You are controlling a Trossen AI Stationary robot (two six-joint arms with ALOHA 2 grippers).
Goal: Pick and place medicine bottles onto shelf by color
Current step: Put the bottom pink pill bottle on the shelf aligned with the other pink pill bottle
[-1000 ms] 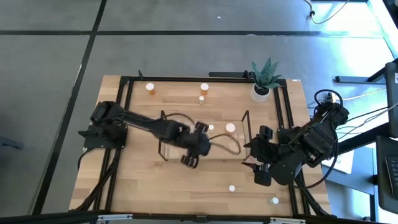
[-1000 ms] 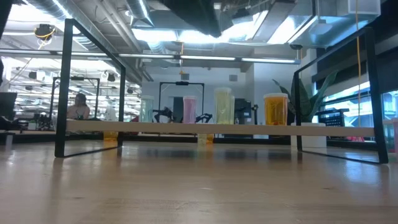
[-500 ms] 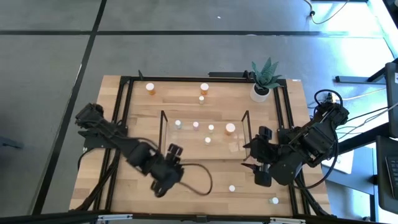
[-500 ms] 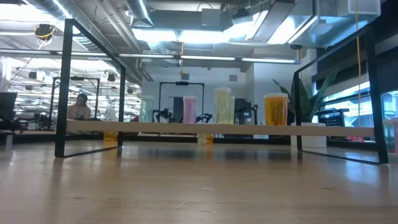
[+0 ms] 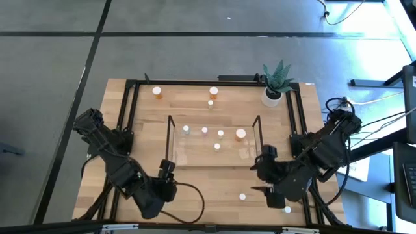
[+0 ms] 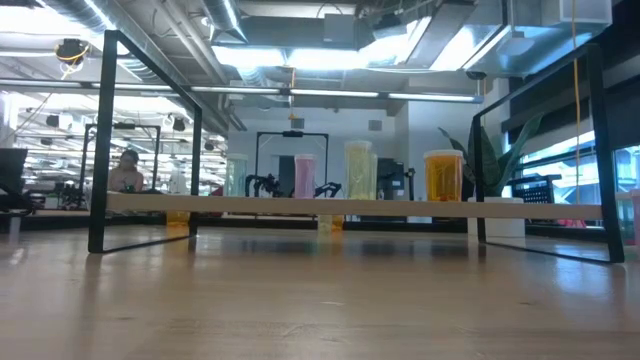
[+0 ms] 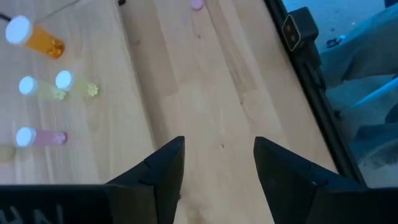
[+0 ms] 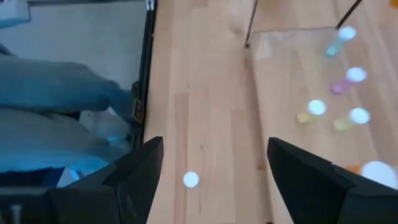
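The wooden shelf (image 5: 195,156) stands mid-table and holds several small white-capped bottles (image 5: 205,130) and one orange bottle (image 5: 241,134). In the low view they stand upright in a row (image 6: 359,172). Two orange bottles (image 5: 158,92) (image 5: 214,92) stand near the far edge. Two small bottles (image 5: 242,196) (image 5: 286,209) stand near the front right. My left gripper (image 5: 170,179) (image 7: 217,149) hangs open over bare wood at the near left. My right gripper (image 5: 261,175) (image 8: 214,149) hangs open right of the shelf, with a white cap (image 8: 191,180) below it.
A potted plant (image 5: 276,81) stands at the far right corner. Black frame rails (image 5: 130,117) run along the table's sides. Bare wood (image 5: 208,188) lies between the shelf and the near edge. My left arm's cable (image 5: 195,201) loops over the near part.
My left gripper has swung from above the shelf's left part toward the table's near left corner and stayed open. The bottles it covered on the shelf now show. My right gripper has shifted a little toward the near edge.
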